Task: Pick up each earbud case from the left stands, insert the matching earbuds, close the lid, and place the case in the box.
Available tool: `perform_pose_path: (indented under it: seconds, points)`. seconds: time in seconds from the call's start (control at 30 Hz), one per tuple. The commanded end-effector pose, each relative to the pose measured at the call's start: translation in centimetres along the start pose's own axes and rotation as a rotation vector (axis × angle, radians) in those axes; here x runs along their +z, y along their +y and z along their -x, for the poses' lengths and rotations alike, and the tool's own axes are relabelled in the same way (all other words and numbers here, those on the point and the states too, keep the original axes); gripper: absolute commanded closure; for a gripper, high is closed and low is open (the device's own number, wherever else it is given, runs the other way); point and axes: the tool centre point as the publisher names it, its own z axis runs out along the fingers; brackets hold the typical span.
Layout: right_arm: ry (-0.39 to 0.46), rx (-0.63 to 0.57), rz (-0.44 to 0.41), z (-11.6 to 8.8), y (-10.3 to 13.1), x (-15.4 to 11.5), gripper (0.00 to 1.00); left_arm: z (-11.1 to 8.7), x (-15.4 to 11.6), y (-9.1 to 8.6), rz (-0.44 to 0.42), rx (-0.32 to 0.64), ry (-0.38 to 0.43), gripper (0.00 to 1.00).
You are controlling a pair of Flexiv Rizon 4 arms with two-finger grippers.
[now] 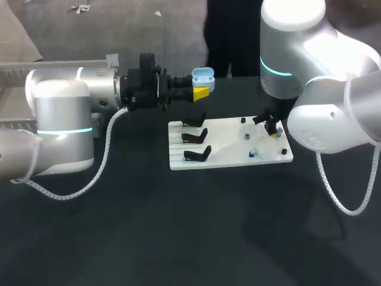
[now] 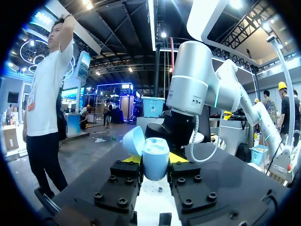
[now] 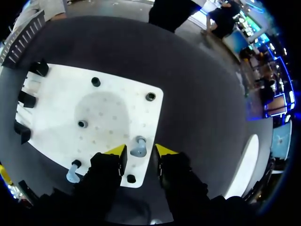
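Note:
My left gripper (image 1: 201,92) is held above the table's far side, shut on a light blue earbud case (image 1: 203,75) whose lid stands open. In the left wrist view the case (image 2: 155,161) sits upright between the fingers, its lid (image 2: 133,140) tipped open to the left. My right gripper (image 1: 273,132) hangs low over the right end of the white board (image 1: 226,156). In the right wrist view its yellow tips flank a pale blue earbud (image 3: 138,147) on a peg, with a small gap on each side, so the right gripper (image 3: 140,150) is open. A second earbud (image 3: 73,173) stands beside one finger.
Three black stands (image 1: 195,137) line the board's left end, all bare. Several small dark pegs (image 3: 96,81) dot the board's right half. Dark table surface lies in front of the board. My left arm's cable (image 1: 101,170) droops over the table at left.

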Motion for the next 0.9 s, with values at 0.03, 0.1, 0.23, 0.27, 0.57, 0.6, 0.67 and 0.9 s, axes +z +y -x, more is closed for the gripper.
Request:
perform_pose_path:
  seconds: [0.03, 0.1, 0.23, 0.27, 0.57, 0.6, 0.67, 0.9]
  points:
    - [0.003, -0.001, -0.001, 0.3, 0.1, 0.2, 0.67, -0.1, 0.0, -0.1, 0.004, 0.004, -0.005, 1.00]
    - [0.004, -0.002, 0.000, 0.3, 0.1, 0.2, 0.70, -0.1, 0.0, -0.1, 0.004, 0.004, -0.005, 1.00]
    - [0.007, -0.003, 0.002, 0.4, 0.1, 0.4, 0.75, -0.1, 0.0, -0.1, 0.004, 0.004, -0.005, 1.00]
    - [0.009, -0.004, 0.003, 0.4, 0.1, 0.4, 0.75, -0.1, 0.0, -0.1, 0.004, 0.004, -0.005, 1.00]
    - [0.015, -0.007, 0.005, 0.5, 0.1, 0.5, 1.00, -0.1, 0.0, -0.1, 0.004, 0.004, -0.005, 1.00]
    - [0.017, -0.007, 0.005, 0.5, 0.1, 0.4, 1.00, -0.1, 0.0, -0.1, 0.004, 0.004, -0.005, 1.00]
    - [0.020, -0.008, 0.004, 0.4, 0.2, 0.2, 1.00, -0.1, 0.0, -0.1, 0.004, 0.004, -0.005, 1.00]
    - [0.030, -0.019, -0.019, 0.1, 0.5, -2.8, 1.00, -0.1, 0.0, -0.1, 0.004, 0.004, -0.005, 1.00]
